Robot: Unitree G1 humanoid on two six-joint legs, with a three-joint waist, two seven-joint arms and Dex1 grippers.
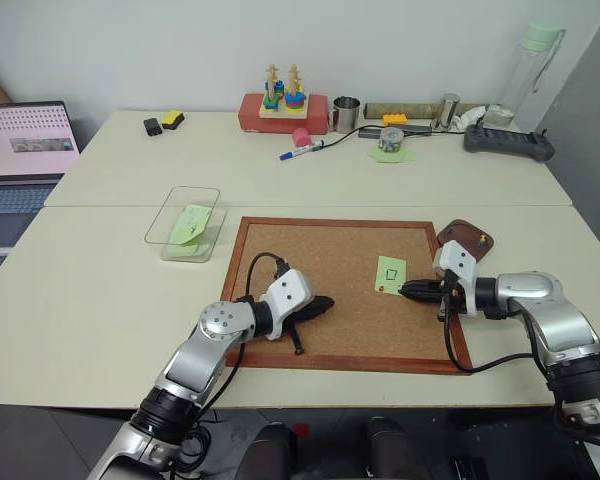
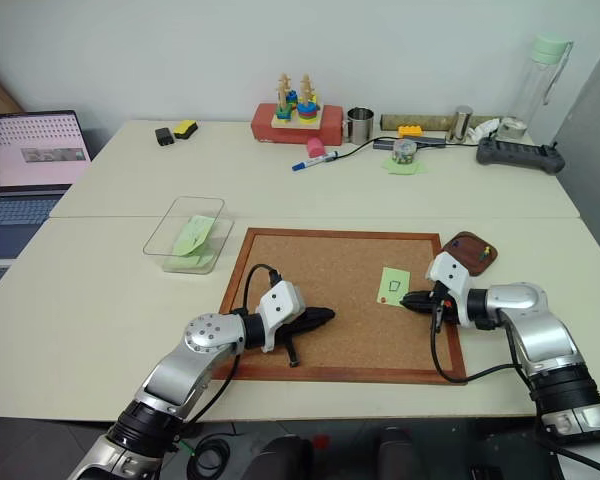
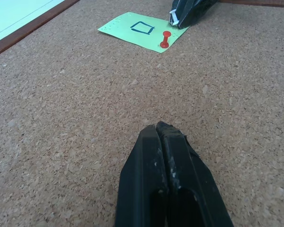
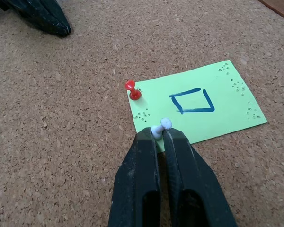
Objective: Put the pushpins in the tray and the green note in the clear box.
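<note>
1. While the right arm works, the left claw [image 1: 323, 303] rests clenched and empty on the cork board [image 1: 280, 255], at about eight o'clock from the green note [image 1: 390, 273].
2. At ten o'clock from the board, the clear box [image 1: 170, 213] holds other green paper.
3. Pinned flat on the board, the note keeps a red pin [image 4: 131, 89] in one corner.
4. Right claw [image 4: 161, 130] is clenched on a pale pin [image 4: 162, 126] at the note's edge.
5. At one o'clock, the tray [image 1: 458, 233] holds a green pin [image 2: 490, 250].
6. Judged step: pulling pins. Next: lift the pale one straight out and carry it to the tray without dragging the note.
</note>
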